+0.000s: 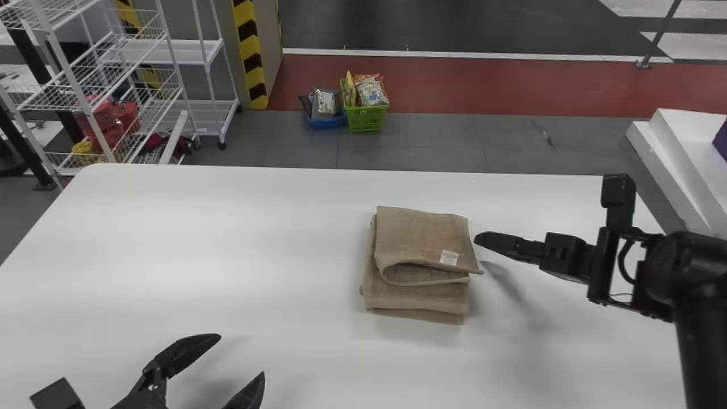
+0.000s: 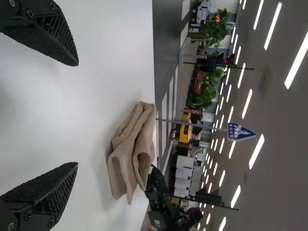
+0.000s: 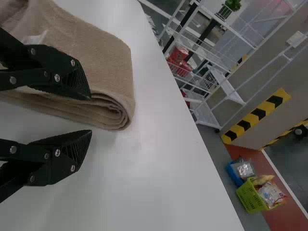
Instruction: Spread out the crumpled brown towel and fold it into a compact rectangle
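Head view: a white table [image 1: 170, 255] takes up most of the frame, from the bottom edge to above the middle. Grey floor [image 1: 443, 136] runs behind it, with a red strip [image 1: 511, 85] farther back. A white wire rack [image 1: 94, 122] stands at upper left, next to a pillar striped yellow and black [image 1: 248, 45].

At the right edge, the black right arm [image 1: 701, 341] reaches up from the bottom. Its gripper [image 1: 477, 237] points left, tips near the towel's right side. In the right wrist view its two fingers are spread with a gap between them, beside the towel's rounded, layered edge, pinching nothing.

The brown towel [image 1: 420, 238] lies just right of centre on the table, folded into a stacked, roughly rectangular bundle. The upper fold sits a little askew over the lower layers, its looped edge gaping toward the bottom of the frame, and one corner pokes out to the right.

At lower left is the left gripper [image 1: 242, 354], well apart from the towel, its fingers spread wide with nothing between them.

Smaller things: a green basket [image 1: 365, 119] of packets and a blue basket [image 1: 326, 122] on the floor at upper centre. Smallest is a white label [image 1: 448, 258] on the towel's upper fold.
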Available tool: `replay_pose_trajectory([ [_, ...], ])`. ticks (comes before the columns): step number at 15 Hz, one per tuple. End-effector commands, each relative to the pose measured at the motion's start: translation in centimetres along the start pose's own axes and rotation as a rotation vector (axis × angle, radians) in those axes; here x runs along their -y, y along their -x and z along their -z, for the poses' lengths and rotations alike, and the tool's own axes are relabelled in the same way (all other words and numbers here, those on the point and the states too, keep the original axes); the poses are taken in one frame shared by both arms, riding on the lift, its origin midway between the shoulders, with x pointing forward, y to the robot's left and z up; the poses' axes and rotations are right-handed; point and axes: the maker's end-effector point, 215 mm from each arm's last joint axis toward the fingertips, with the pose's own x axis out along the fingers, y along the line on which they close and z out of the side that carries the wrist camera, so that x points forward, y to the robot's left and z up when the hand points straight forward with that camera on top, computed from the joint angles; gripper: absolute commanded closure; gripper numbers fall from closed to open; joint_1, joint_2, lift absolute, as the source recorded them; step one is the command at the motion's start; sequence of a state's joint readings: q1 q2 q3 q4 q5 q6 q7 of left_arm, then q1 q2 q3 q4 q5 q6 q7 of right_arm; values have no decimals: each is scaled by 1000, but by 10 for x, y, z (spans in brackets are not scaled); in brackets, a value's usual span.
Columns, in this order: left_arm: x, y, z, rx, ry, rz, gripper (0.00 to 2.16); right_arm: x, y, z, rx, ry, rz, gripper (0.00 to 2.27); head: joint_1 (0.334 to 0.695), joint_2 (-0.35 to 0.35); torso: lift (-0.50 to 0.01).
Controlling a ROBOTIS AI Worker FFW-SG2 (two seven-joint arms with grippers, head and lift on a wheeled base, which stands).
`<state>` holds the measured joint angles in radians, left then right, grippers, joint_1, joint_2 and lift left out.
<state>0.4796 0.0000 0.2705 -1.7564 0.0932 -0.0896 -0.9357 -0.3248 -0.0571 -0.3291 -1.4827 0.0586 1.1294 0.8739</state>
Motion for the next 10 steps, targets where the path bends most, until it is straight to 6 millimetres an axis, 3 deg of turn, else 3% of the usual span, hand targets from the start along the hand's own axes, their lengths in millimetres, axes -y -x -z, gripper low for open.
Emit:
replay_pose_trajectory([
  [1,3,-4,-2,5,-1,6,73,9,41,2,7,163,117,83,695,-37,-127],
  [2,2,-6,-3,5,-5,6,73,-4,52,-6,29,242,109,90,695,-51,-127],
  [4,6,-9,-2,3,-4,14,73,-52,59,-17,39,475,46,130,695,-77,-127],
  [6,5,-7,-2,0,-3,11,73,-106,51,-13,-4,733,-48,134,695,-64,-127],
  [7,4,-6,-1,-3,-1,8,73,-123,48,-7,-43,816,-88,151,695,-45,-127],
  [9,4,-3,-1,-5,-1,6,73,-138,41,2,-140,973,-105,174,695,20,-127],
  [10,5,-3,0,-6,0,6,73,-136,38,4,-174,1024,-83,194,695,38,-127],
])
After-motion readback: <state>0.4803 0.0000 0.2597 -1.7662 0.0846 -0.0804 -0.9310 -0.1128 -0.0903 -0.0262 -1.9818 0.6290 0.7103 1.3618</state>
